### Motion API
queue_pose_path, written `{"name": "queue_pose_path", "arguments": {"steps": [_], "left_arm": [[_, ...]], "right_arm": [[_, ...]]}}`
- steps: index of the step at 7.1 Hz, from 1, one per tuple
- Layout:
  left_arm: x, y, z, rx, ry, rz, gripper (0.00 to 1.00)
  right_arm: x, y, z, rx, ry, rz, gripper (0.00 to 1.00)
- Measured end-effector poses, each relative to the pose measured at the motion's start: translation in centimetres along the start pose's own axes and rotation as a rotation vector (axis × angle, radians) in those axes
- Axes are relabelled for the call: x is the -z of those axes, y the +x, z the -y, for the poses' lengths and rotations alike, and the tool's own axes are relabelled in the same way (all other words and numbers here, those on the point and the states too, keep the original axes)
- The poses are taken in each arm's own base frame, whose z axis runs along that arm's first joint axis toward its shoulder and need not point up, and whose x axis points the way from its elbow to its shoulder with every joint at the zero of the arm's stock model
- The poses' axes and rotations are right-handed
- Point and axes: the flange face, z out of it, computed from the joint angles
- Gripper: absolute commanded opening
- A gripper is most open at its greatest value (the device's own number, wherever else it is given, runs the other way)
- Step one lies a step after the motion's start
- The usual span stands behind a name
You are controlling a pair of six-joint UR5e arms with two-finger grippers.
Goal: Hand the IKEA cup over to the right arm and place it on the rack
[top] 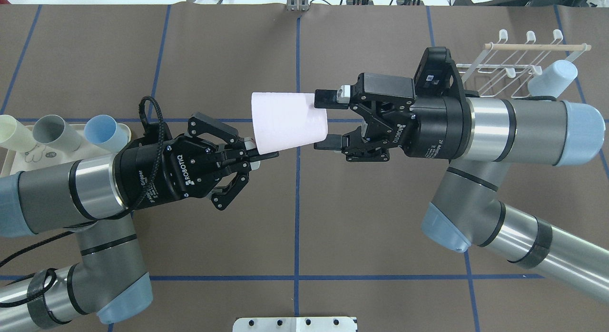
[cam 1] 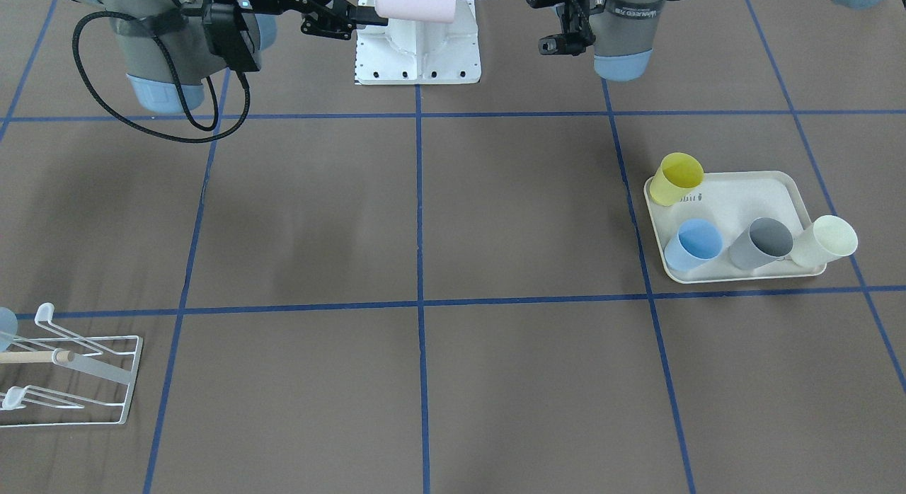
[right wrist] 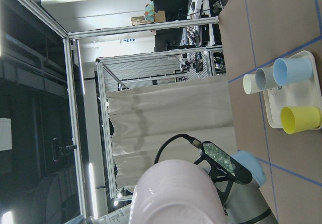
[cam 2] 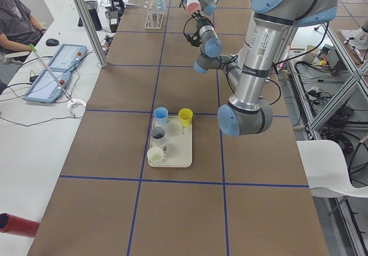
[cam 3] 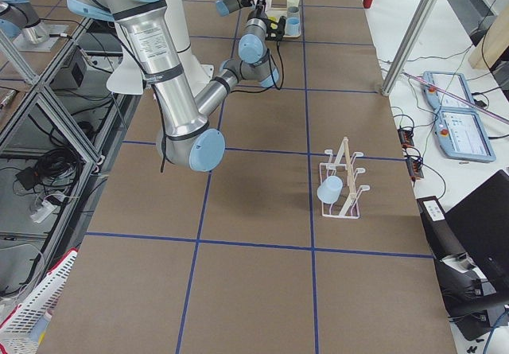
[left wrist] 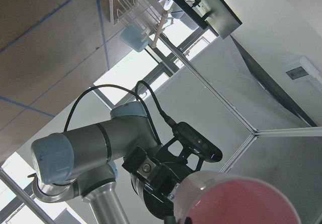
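A pale pink IKEA cup (top: 288,122) hangs on its side in mid-air above the table's middle, between both arms. My left gripper (top: 259,156) is shut on the cup's wide rim, pinching the wall. My right gripper (top: 326,121) is open, one finger on each side of the cup's narrow base. The front-facing view shows the same cup (cam 1: 414,2) at the top edge. The white wire rack (top: 514,70) with its wooden dowel stands at the far right, behind my right arm. The rack (cam 1: 71,381) also sits at the lower left of the front-facing view.
A light blue cup (top: 552,77) hangs on the rack. A cream tray (cam 1: 743,197) holds a yellow cup (cam 1: 677,179), a blue cup (cam 1: 694,244), a grey cup (cam 1: 761,243) and a cream cup (cam 1: 824,240). A person sits beside the table (cam 2: 17,20).
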Motion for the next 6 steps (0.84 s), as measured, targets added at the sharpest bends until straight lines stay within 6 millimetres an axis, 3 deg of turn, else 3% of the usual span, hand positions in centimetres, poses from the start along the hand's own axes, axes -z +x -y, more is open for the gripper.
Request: {"name": "queue_pose_path", "arguments": {"steps": [2, 6], "left_arm": [[-0.15, -0.15, -0.03, 0.003, -0.001, 0.001, 0.0], [-0.25, -0.43, 0.05, 0.006, 0.001, 0.005, 0.0]], "right_arm": [[-0.03, 0.09, 0.09, -0.002, 0.002, -0.001, 0.89], [-0.06, 0.08, 0.25, -0.003, 0.019, 0.009, 0.87]]}}
